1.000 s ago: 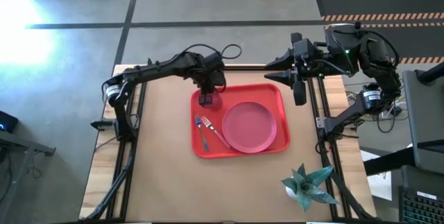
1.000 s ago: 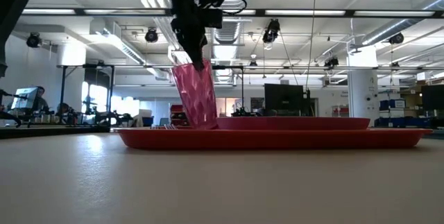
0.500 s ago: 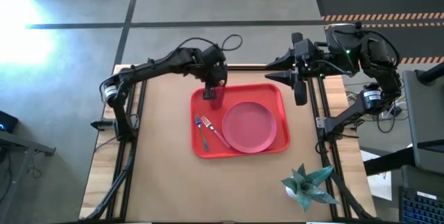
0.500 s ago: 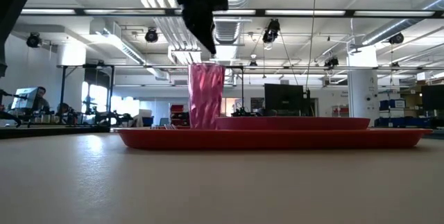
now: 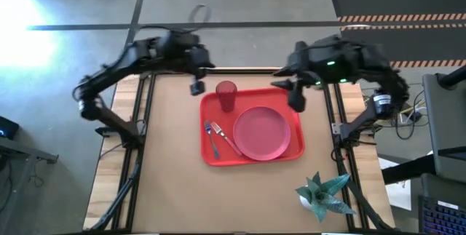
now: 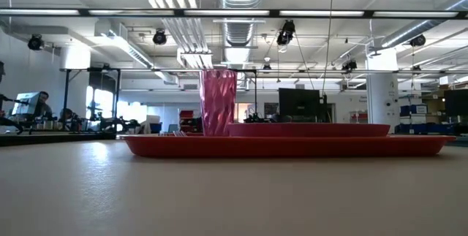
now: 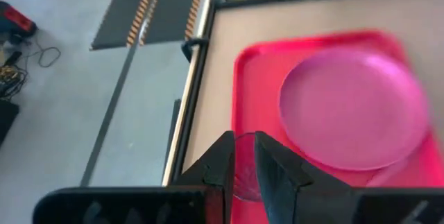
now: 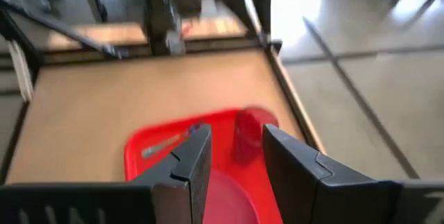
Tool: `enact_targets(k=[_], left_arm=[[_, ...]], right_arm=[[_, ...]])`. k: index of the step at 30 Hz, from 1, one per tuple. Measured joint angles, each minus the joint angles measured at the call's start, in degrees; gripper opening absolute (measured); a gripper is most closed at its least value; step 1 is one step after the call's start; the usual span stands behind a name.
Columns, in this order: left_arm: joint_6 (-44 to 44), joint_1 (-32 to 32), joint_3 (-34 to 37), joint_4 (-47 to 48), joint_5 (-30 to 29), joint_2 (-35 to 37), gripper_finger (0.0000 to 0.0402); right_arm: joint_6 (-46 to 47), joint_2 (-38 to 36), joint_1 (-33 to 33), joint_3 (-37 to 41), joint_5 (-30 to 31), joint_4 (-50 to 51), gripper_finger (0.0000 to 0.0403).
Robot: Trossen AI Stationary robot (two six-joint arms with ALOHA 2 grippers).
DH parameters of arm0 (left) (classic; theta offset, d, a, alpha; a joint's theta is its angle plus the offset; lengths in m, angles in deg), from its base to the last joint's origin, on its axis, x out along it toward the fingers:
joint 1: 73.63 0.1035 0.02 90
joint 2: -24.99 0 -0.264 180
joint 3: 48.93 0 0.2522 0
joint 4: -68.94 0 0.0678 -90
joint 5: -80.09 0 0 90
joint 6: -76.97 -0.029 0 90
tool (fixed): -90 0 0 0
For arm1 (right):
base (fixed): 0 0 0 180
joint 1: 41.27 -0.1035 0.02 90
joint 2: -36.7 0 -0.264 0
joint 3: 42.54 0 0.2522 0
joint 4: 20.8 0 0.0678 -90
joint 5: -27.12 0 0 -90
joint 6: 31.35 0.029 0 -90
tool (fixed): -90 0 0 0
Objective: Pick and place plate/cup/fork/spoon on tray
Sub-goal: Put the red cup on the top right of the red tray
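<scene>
All four items sit on the tray [image 5: 251, 155] mid-counter [image 5: 160, 184]: cup [image 5: 226, 95] upright in its far-left corner, plate [image 5: 258, 132] flat on the right half, fork [image 5: 227, 140] and spoon [image 5: 212, 140] side by side left of the plate. Left hand [image 5: 196, 87] hangs well above the cup, fingers nearly closed on nothing; right hand [image 5: 295, 98] hovers off the tray's far-right corner, parted and empty. Cup looks light, thin and tippy, ribbed wall probably gives fair grip, best pinched mid-wall; utensils slim, stiff, likely slippery, take at the handle.
</scene>
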Motion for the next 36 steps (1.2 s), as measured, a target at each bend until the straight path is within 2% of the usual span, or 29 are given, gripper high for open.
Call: enact_targets(k=[8,15,24,30,36], left_arm=[[6.1,-6.4,5.0,-0.1,0.2,14.4,0.0038],[11.7,-10.3,14.0,-1.7,-3.5,24.6,0.0038],[14.7,-11.1,25.9,-2.6,-5.0,33.7,0.0038],[16.1,-11.1,32.8,-2.7,-5.9,41.7,0.0038],[21.4,-11.1,40.7,-3.3,-8.3,51.8,0.0037]], right_arm=[[-3.4,10.7,3.4,0.1,-0.5,3.4,0.0118],[-6.2,21.4,8.6,0.1,-9.5,3.9,0.0118],[-11.0,32.9,10.5,0.1,-13.4,3.6,0.0118],[-13.5,36.3,10.7,0.1,-14.2,2.1,0.0118],[-13.6,33.7,11.7,0.1,-14.1,0.6,0.0118]])
